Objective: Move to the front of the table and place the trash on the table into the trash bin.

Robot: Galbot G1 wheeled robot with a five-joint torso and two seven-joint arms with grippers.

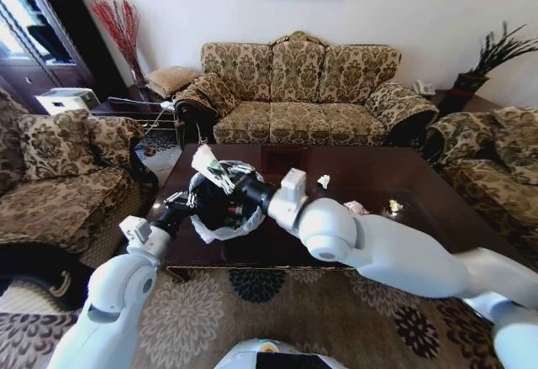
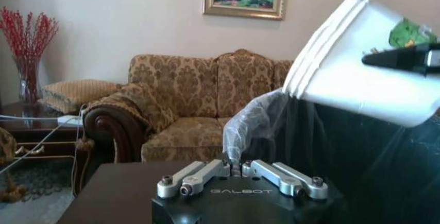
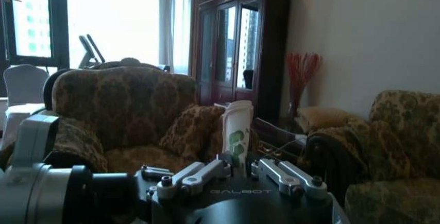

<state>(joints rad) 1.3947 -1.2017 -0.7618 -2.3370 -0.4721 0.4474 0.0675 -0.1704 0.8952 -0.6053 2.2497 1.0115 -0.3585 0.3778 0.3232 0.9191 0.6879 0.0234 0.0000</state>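
- A white paper cup (image 1: 207, 164), pinched by its body in the right gripper (image 1: 220, 177), hangs tilted over the trash bin (image 1: 220, 205) at centre-left of the head view, apparently poised for dropping in.
- The left gripper (image 1: 179, 206) clamps the bin's bag-lined rim, steadying it at the table's (image 1: 420, 209) near-left edge.
- Crumpled paper (image 1: 324, 181) and wrappers (image 1: 393, 207) remain mid-table, right of the arm.
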